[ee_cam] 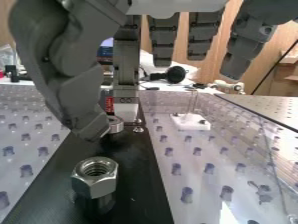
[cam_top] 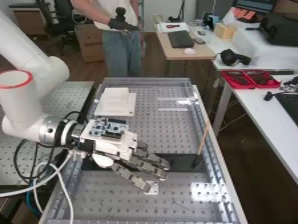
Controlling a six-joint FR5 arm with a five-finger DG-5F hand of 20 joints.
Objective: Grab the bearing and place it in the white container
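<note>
Thumb foremost, bent toward the bearing; the fingers hang nearly straight and spread, apparently gripping nothing. Beyond the hex nut, the bearing sits at the dark strip, presumably exposed for a rim pinch; no writing is legible.

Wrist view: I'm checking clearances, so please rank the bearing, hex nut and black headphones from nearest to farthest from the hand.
1. Bearing: right at the hand.
2. Hex nut: over the black strip, nearer the camera than the bearing.
3. Black headphones: far off, beyond the bench.
</note>
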